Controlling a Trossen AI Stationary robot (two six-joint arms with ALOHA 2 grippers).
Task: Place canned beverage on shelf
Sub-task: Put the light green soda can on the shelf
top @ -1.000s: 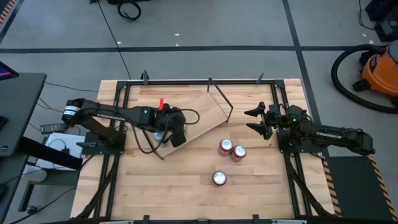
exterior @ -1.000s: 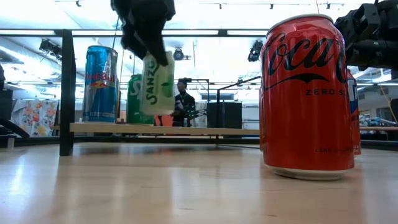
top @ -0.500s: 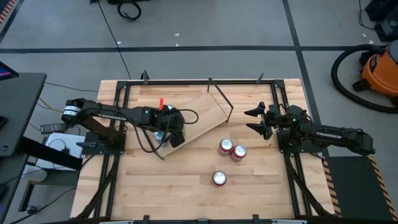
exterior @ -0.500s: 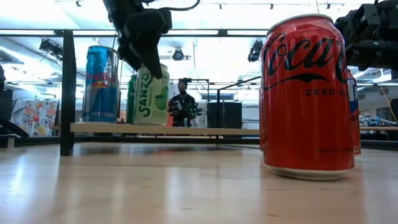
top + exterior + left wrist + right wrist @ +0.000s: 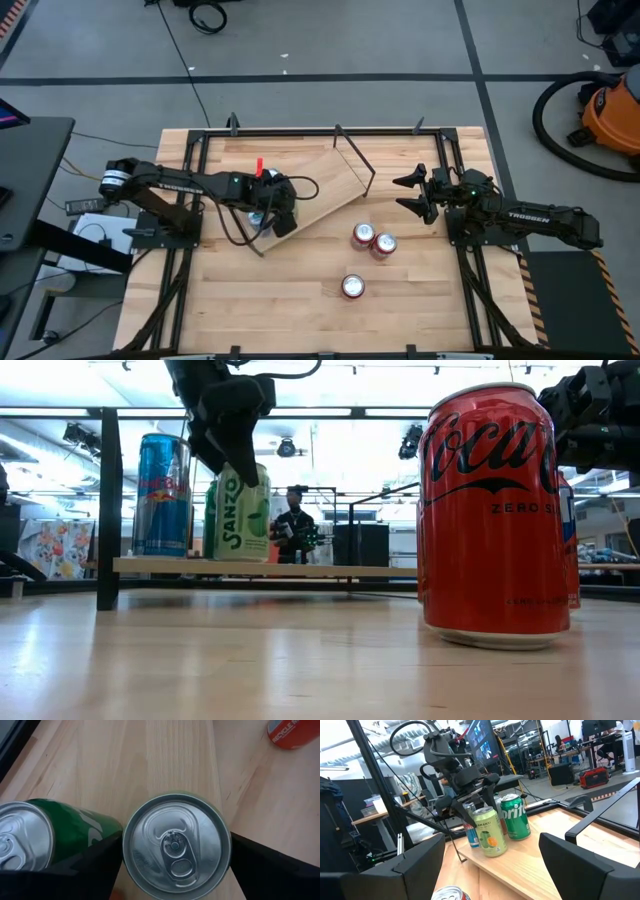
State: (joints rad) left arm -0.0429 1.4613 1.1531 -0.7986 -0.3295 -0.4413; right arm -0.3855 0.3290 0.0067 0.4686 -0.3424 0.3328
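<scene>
Over the near end of the shelf (image 5: 300,195), the left gripper (image 5: 228,445) hangs straight above a pale green Sanzo can (image 5: 243,512) that stands upright on the light wood plank. From the left wrist view the can's silver lid (image 5: 176,844) sits between the two dark fingers (image 5: 272,870), with no gap showing on either side, yet the jaws are parted around the can rather than pressed on it. Just beside it on the shelf stand a green Sprite can (image 5: 515,816) and, behind, a tall blue Red Bull can (image 5: 161,494). Well apart to the other side, the right gripper (image 5: 412,194) waits above the tabletop (image 5: 290,310), fingers spread apart and holding nothing. Three red Coca-Cola cans (image 5: 371,241) stand on the table between the shelf and the front edge, two touching and one (image 5: 352,287) nearer the front. A person (image 5: 293,525) shows far off in the room behind.
</scene>
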